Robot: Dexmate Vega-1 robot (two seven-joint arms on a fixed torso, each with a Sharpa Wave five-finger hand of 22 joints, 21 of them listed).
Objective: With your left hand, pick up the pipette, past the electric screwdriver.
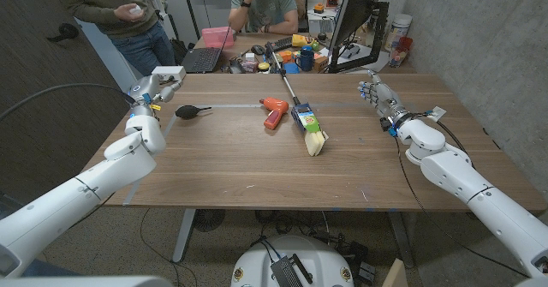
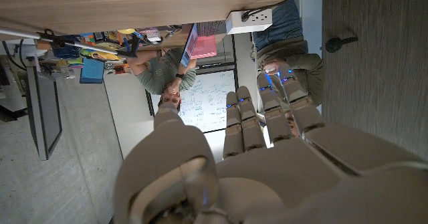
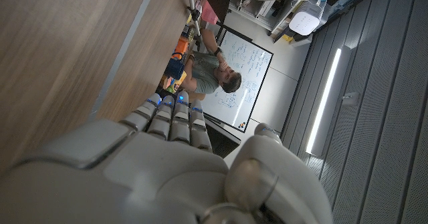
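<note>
On the wooden bench (image 1: 257,163), toward its far left part, we see the pipette (image 1: 190,110) lying just beside the left hand (image 1: 155,89), a little to that hand's right and nearer to us, not touched by it. The red electric screwdriver (image 1: 273,112) lies further right, near the bench's middle, so the pipette sits between the left hand and the screwdriver. The pipette is black, with a rounded bulb at its left end and a thin stem pointing right, and it lies flat on the wood. A pale strip of tape (image 1: 224,107) runs across the bench just behind it.

The left hand hovers at the far left corner beside a white power strip (image 1: 169,71). In the left wrist view its fingers (image 2: 244,124) reach out straight and close together, holding nothing. The right hand (image 1: 375,92) is at the far right side of the bench, well apart from the pipette; its fingers (image 3: 175,119) are extended side by side in the right wrist view, also empty.

Right of the screwdriver lies a brush (image 1: 303,116) with a long thin handle and pale bristles. 2 people (image 1: 264,2) are behind the bench, 1 seated at a cluttered desk with a laptop (image 1: 204,57).
</note>
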